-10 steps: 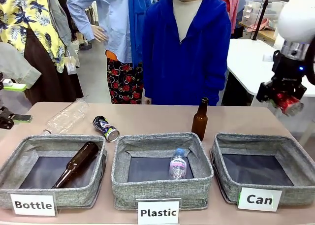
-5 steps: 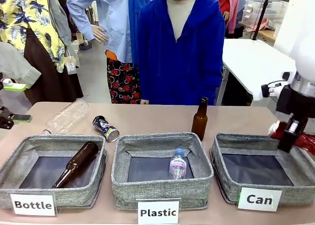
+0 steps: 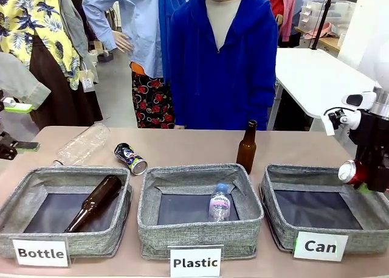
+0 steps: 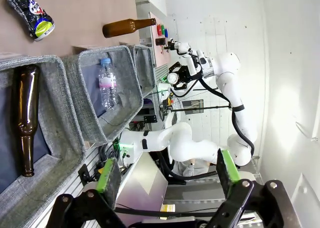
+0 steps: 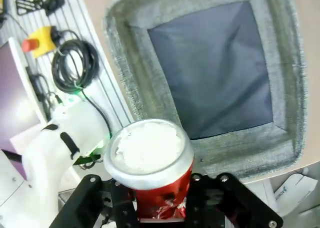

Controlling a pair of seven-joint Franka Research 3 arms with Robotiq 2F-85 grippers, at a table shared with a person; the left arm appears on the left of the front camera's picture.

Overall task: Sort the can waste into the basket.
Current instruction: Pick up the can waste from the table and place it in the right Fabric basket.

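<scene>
Releases the red can [image 3: 354, 172] from the right gripper [image 3: 366, 176] over the far right rim of the Can basket [image 3: 364, 240], long axis level, silver end pointing left. Spreads the left gripper [image 4: 167, 170] wide, empty.

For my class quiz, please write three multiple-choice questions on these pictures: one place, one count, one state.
1. Where is the red can? A) on the floor B) in the right gripper C) on a chair
2. How many brown bottles are there? A) one B) two C) four
3. How is the left gripper? A) open B) shut on a bottle C) shut on a can
Answers: B, its open fingers are still around the can; B, one lies in the Bottle basket, one stands on the table; A, its fingers stand apart, holding nothing.
</scene>
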